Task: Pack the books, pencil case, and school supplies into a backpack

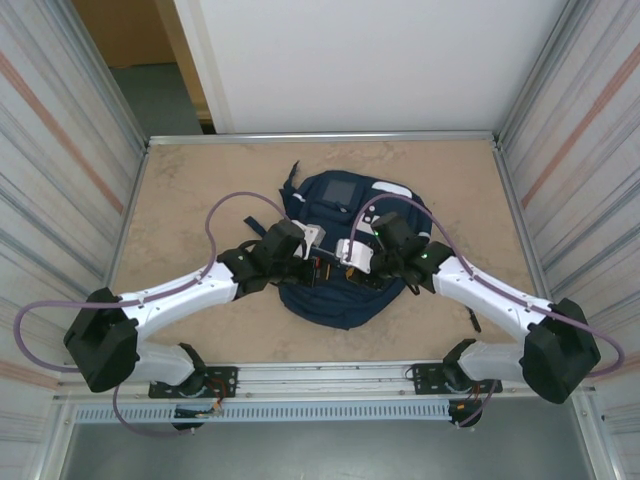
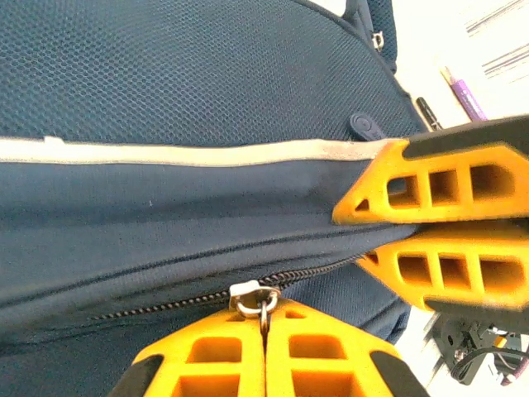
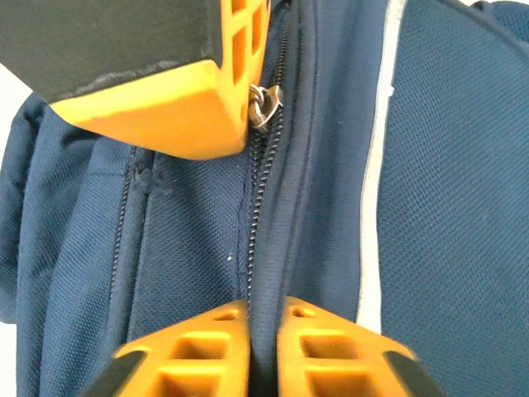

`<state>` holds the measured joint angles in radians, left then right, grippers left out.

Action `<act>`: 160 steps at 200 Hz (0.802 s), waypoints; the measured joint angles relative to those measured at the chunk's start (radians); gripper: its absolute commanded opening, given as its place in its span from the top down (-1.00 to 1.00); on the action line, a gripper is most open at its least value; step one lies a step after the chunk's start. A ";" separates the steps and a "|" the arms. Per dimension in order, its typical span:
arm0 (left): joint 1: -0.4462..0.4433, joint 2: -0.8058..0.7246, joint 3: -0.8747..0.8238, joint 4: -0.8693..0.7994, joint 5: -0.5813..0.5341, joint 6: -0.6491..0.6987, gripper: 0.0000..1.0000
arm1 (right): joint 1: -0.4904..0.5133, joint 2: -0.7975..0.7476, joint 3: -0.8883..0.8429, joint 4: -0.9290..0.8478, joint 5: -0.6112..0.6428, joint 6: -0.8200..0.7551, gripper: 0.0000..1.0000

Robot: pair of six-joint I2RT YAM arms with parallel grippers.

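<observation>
The large navy-blue fabric backpack [image 1: 332, 305] lies mid-way across the speckled beige table [image 1: 190, 190], with both arms' black wrists crowding over its middle. Up close, the left gripper [image 2: 264, 322], with orange ribbed fingers, is pressed together on the small metal zipper pull [image 2: 263, 300]. The right gripper [image 3: 263, 322] is closing on the zipper seam. A thin dark pen [image 2: 427, 113] lies just beyond the bag.

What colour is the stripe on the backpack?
The stripe is white, clearest from the left wrist.
</observation>
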<state>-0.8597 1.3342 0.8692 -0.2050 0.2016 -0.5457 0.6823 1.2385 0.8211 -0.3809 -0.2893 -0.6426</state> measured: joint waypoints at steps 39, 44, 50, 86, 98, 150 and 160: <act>0.115 -0.045 0.000 -0.091 0.016 0.095 1.00 | -0.018 0.003 0.067 -0.090 -0.044 -0.181 1.00; 0.146 -0.049 0.000 -0.102 0.023 0.107 1.00 | -0.023 0.005 0.079 -0.103 -0.047 -0.205 1.00; 0.181 -0.055 -0.005 -0.106 0.035 0.125 1.00 | -0.027 0.011 0.095 -0.113 -0.047 -0.232 1.00; 0.295 -0.089 -0.062 -0.090 0.044 0.216 1.00 | -0.048 0.054 0.146 -0.166 -0.047 -0.393 0.97; 0.270 -0.089 -0.061 -0.098 0.032 0.237 1.00 | -0.047 0.083 0.158 -0.178 -0.045 -0.409 0.58; 0.111 -0.142 -0.090 -0.064 0.014 0.171 1.00 | -0.052 0.102 0.161 -0.130 -0.130 -0.317 0.07; 0.072 -0.170 -0.108 -0.048 0.006 0.143 1.00 | -0.047 0.087 0.149 -0.108 -0.140 -0.277 0.06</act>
<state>-0.7879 1.1641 0.7609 -0.2535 0.2077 -0.4030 0.6357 1.3254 0.9703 -0.4889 -0.4290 -0.9195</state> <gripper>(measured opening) 0.054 0.460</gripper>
